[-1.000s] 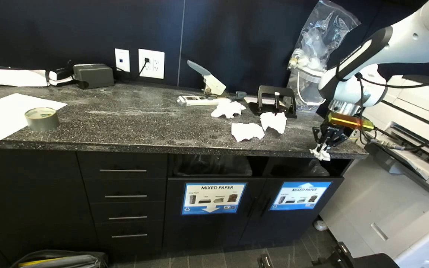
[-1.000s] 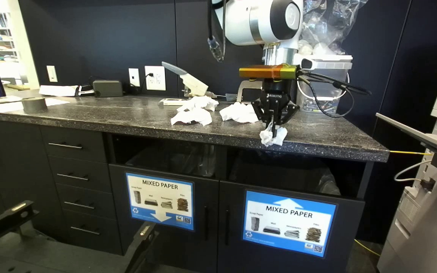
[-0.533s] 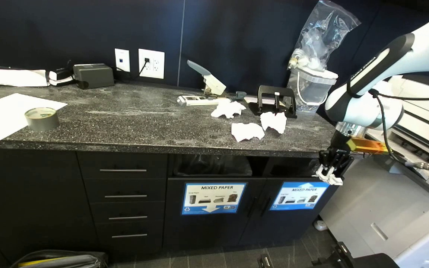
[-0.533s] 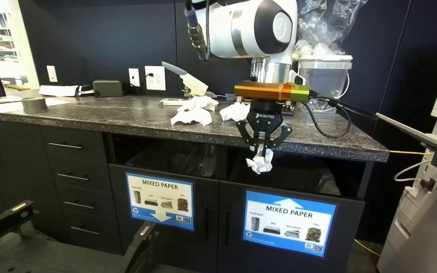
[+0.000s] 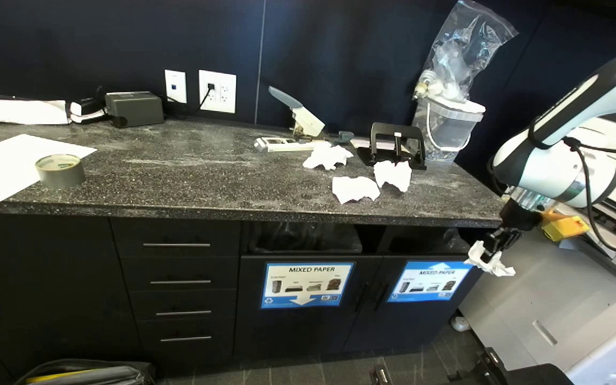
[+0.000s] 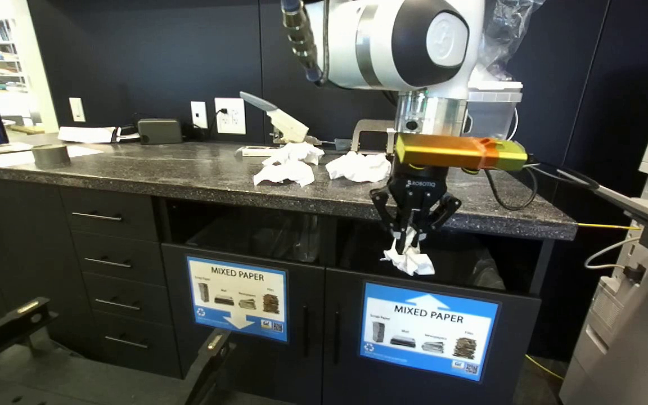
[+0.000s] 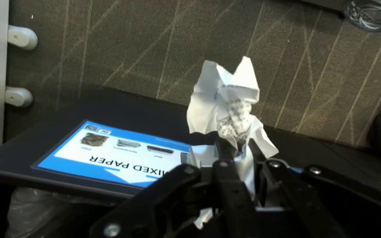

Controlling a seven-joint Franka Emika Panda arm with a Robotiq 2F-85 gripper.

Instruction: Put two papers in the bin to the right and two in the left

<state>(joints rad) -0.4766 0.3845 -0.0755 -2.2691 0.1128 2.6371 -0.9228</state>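
Observation:
One crumpled paper [image 6: 412, 262] hangs from my gripper [image 6: 407, 246], whose fingers are closed on it. In the wrist view this same paper [image 7: 225, 102] spreads out past the fingertips, over dark floor. The gripper is below counter height, in front of the slot of the bin to the right [image 6: 428, 334], with the paper outside the slot. That bin's mostly blue sign also shows in the wrist view. The left bin [image 6: 238, 298], with a pale sign, is beside it. Three more papers lie on the counter: one at the back [image 5: 328, 156], one in front [image 5: 355, 189], one further right [image 5: 393, 175].
The counter's front edge [image 6: 470, 222] overhangs the slots. A hole punch [image 5: 393, 144], a stapler [image 5: 305, 120] and a clear bucket [image 5: 444, 128] stand at the back. A printer [image 5: 532, 299] flanks the cabinet on the right. Tape [image 5: 60, 171] rests beside a flat sheet [image 5: 8, 160].
My gripper has come down from the counter's edge and outward from it, carrying the paper to the front of the right slot. The counter papers have stayed put.

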